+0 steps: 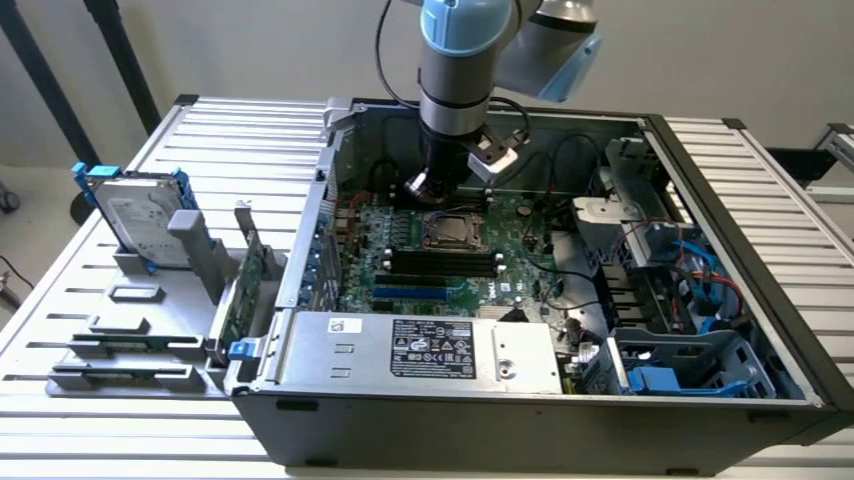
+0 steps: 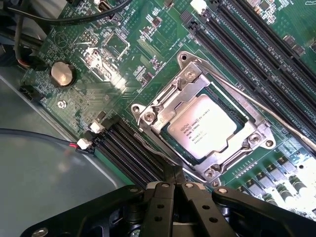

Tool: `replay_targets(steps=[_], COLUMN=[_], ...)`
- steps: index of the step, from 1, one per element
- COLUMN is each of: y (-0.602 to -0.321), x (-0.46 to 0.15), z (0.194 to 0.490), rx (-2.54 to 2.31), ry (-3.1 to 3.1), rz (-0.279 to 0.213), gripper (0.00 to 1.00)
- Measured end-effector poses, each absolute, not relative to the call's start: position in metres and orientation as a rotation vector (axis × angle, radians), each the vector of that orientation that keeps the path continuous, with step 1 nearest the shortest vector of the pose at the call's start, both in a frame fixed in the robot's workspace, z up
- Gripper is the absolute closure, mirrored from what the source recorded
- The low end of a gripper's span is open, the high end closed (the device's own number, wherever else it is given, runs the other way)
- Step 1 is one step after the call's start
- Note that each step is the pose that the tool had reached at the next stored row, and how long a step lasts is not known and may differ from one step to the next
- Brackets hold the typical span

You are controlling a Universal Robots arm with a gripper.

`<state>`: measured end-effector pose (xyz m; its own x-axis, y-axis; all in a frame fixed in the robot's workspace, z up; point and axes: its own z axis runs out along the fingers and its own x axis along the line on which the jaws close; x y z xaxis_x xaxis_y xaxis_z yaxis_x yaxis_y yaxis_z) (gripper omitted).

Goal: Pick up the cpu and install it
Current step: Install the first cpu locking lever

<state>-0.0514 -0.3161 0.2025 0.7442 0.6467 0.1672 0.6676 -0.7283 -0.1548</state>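
Note:
The cpu (image 2: pixel 203 128), a small silver-grey square chip with printed text, lies flat in the metal socket frame (image 2: pixel 148 116) on the green motherboard (image 2: pixel 128 59). In the exterior view the cpu (image 1: pixel 451 229) sits mid-board inside the open computer case (image 1: pixel 747 300). My gripper (image 2: pixel 173 174) hovers just beside the socket's edge, its black fingers (image 2: pixel 168 178) pressed together and shut with nothing between them. From outside, the gripper (image 1: pixel 424 186) hangs over the board, a little behind the socket. The socket's thin lever rod (image 2: pixel 266 112) runs along one side of the frame.
A silver power supply box with a black label (image 1: pixel 434 350) fills the case front. A hard drive with blue rails (image 1: pixel 134 212) stands in a grey holder outside the case at the exterior view's left. Black memory slots (image 2: pixel 126 148), cables (image 2: pixel 39 138) and drive bays (image 1: pixel 681 290) crowd the board.

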Motion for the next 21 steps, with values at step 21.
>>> replay_targets(steps=[21], y=[-0.3154], x=[-0.0472], z=[0.2012], rx=[-2.738], ry=[-1.045], rz=[-0.146], gripper=[0.89])
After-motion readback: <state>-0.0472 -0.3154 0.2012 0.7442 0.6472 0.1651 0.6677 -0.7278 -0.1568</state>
